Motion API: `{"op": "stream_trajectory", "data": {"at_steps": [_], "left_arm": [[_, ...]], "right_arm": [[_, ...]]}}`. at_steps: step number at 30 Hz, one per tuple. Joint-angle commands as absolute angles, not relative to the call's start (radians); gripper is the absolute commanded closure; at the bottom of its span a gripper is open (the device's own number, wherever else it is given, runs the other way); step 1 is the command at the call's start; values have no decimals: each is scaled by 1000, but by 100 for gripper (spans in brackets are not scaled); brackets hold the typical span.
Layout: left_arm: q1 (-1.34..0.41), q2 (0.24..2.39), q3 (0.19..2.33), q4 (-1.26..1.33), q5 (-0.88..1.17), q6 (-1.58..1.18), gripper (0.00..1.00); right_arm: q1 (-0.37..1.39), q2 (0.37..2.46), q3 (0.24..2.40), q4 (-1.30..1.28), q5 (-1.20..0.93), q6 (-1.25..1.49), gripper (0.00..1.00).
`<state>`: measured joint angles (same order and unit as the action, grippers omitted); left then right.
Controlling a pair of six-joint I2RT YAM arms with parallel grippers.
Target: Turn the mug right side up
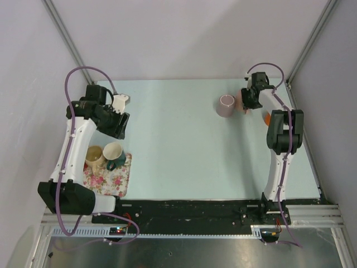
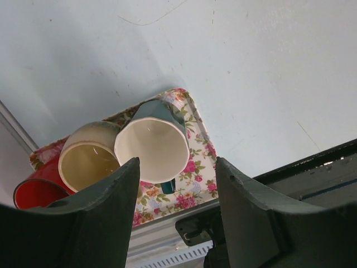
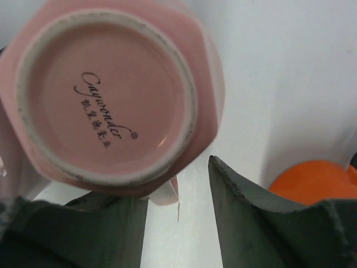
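The pink mug [image 1: 227, 106] stands upside down at the far right of the table, its base up. In the right wrist view its base [image 3: 106, 95] with printed lettering fills the upper left, and the white edge of its handle [image 3: 166, 194] pokes down between my fingers. My right gripper [image 1: 246, 104] is open beside the mug's right side; its jaws [image 3: 178, 223] stand apart, with the left finger [image 3: 83, 234] just under the mug and the right finger [image 3: 256, 223] off it. My left gripper [image 1: 119, 121] is open and empty, raised above the left side of the table.
A floral tray [image 1: 120, 181] at the near left holds a beige cup [image 1: 93, 156], a white cup with a teal outside [image 1: 113, 152] and a red cup [image 2: 33, 192]. An orange object [image 1: 268, 118] lies right of the mug, also visible in the right wrist view [image 3: 312, 181].
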<state>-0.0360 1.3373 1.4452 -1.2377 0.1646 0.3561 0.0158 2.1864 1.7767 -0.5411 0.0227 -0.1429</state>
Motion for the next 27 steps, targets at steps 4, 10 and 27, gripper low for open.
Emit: {"op": "stream_trajectory", "data": {"at_steps": [4, 10, 27], "left_arm": [[-34, 1346, 1526, -1258, 197, 331, 39], [-33, 1336, 1574, -1260, 228, 325, 37], [-37, 1332, 2023, -1178, 838, 126, 10]], "right_arm": [[24, 2245, 1869, -521, 40, -157, 91], [19, 2116, 1827, -515, 104, -152, 100], [396, 1417, 1502, 170, -494, 404, 100]]}}
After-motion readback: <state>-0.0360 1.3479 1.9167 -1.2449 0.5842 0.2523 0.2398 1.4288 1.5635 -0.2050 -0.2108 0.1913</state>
